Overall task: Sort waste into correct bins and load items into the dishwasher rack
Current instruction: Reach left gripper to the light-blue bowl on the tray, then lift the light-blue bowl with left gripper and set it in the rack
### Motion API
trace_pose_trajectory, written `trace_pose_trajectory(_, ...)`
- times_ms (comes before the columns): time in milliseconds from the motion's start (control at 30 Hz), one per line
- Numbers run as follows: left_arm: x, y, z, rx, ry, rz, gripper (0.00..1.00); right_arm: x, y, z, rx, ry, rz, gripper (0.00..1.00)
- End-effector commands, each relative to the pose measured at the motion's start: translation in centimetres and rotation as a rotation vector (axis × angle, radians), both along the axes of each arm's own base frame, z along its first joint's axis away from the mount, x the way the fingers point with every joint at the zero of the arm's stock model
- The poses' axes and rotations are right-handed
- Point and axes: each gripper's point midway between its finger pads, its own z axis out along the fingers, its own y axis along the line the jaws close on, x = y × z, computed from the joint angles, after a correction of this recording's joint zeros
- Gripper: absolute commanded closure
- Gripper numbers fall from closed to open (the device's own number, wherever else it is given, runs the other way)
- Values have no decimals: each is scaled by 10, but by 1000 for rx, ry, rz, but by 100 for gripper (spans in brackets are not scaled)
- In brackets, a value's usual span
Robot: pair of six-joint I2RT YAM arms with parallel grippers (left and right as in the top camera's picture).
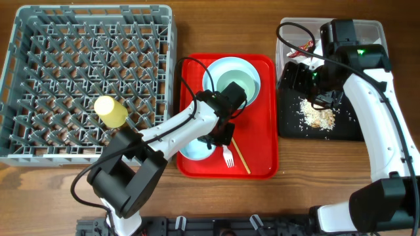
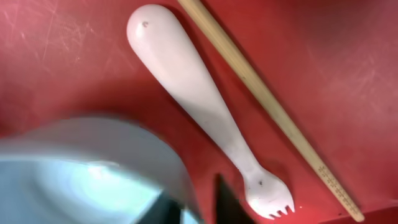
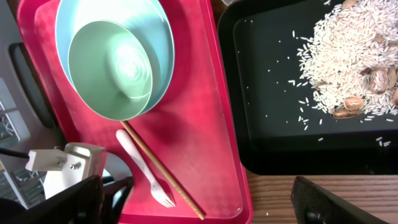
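A: What are the hands doing?

B: The left gripper (image 1: 222,136) has its fingers clamped on a bowl's (image 2: 87,180) rim, low over the red tray (image 1: 262,141). The right gripper (image 1: 321,98) hovers over the black tray (image 1: 289,124); its fingers are open.

A: And nearby?

B: The fork (image 2: 205,112) and chopstick (image 2: 267,102) lie side by side on the red tray. The yellow cup (image 1: 110,111) sits in the rack (image 1: 39,65).

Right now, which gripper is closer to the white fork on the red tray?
Left. The left gripper hovers just beside the white fork on the red tray; the right gripper is off over the black tray.
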Motion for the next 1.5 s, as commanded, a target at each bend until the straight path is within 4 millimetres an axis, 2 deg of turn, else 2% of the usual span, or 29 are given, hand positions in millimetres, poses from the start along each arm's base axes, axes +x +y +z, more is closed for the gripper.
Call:
trace_pose_trajectory(0,2,-7,5,-22,-6,-9,96,0,-4,-4,-15,17,-16,3)
trace_pose_trajectory(67,5,-10,13,-38,-15,-9,96,0,-4,-4,-16,17,-16,3)
trace_pose_trajectory(167,11,-16,36,-69,-50,-9,96,0,-4,-4,-15,18,-16,3)
trace_pose_trajectory(300,22,-25,81,-135,-125,-45,96,0,-4,-4,-15,17,-15,3)
trace_pose_trajectory(400,34,-25,117,-184,-198,-92,96,0,-4,-4,-17,14,-5,3)
trace_pose_trajectory(533,61,-2,166,-232,-301,-67,96,-1,-4,-5,-19,13,6,4)
trace_pose_trajectory(700,102,57,206,-280,-417,46,96,0,-4,-4,-20,12,7,4)
trace_pose_trajectory(867,116,90,225,-533,-399,-24,96,0,-4,-4,-19,11,7,4)
trace_pose_trajectory(1000,128,124,241,-711,-435,-29,96,0,-4,-4,-19,12,7,4)
trace_pose_trajectory(1133,139,158,248,-832,-488,-26,96,0,-4,-4,-19,12,7,4)
trace_pose_trajectory(1333,156,189,240,-999,-518,-18,96,0,-4,-4,-19,12,7,4)
trace_pose_trajectory(1467,174,204,222,-1107,-515,19,96,0,-4,-4,-19,12,7,4)
